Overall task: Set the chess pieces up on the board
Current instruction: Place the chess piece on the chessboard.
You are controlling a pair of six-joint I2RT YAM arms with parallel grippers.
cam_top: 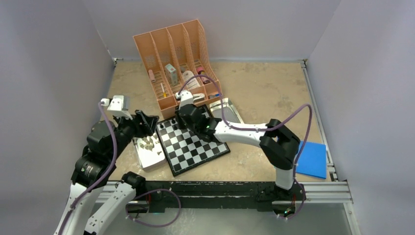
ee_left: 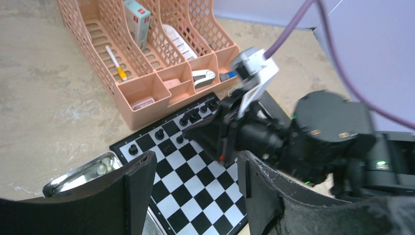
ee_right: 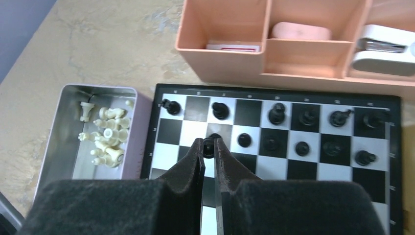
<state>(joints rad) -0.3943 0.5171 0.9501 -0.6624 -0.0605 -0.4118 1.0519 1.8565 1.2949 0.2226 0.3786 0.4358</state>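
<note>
One camera sits high at the near side and looks down on the whole counter (cam_top: 264,93). The left wrist camera looks across from the left; the right one looks down from close. All three see the board (cam_top: 193,149).

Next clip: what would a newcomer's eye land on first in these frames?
First the right claw, shut on a black piece over the board's second row, with other black pieces standing around it. Next, the beige pieces heaped in the metal tray left of the board, and the peach organizer behind it.
</note>
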